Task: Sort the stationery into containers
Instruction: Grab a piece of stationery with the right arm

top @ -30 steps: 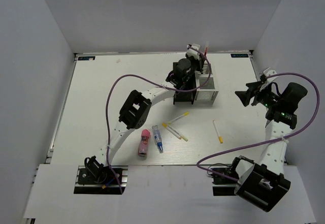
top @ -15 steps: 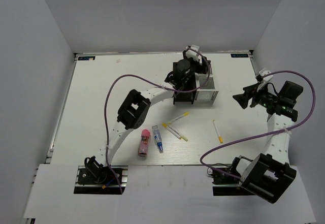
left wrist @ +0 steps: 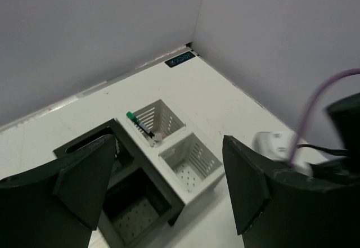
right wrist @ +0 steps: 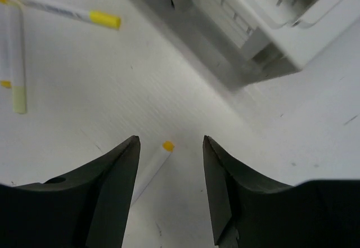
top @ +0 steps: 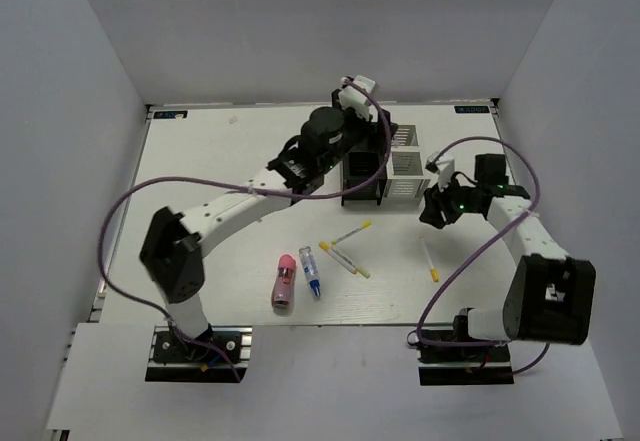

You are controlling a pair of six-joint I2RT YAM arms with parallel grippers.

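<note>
My left gripper [top: 378, 131] [left wrist: 169, 141] hangs open and empty above the two containers, the black one [top: 362, 176] [left wrist: 129, 203] and the white one [top: 405, 166] [left wrist: 194, 158]. A green-ended pen [left wrist: 140, 124] leans in the white box's rear compartment. My right gripper [top: 432, 211] [right wrist: 171, 141] is open and low over the table, its fingers straddling the yellow tip of a lone pen [top: 428, 258] [right wrist: 154, 163] without touching it. Other yellow-ended pens [top: 352, 232] [right wrist: 67, 13] lie mid-table. A pink tube [top: 284, 280] and a blue-tipped tube [top: 311, 270] lie near the front.
Grey walls close in the table [top: 200, 191] on the left, back and right. The left arm's purple cable [top: 120, 221] loops over the table's left half. The right arm's cable [top: 450, 271] arcs just right of the lone pen. The white container's corner [right wrist: 264, 17] lies close ahead of the right gripper.
The left gripper opened, let its pen go into the white container, and the arm's elbow swung left. The right arm swung in from the right edge and came down over the lone pen.
</note>
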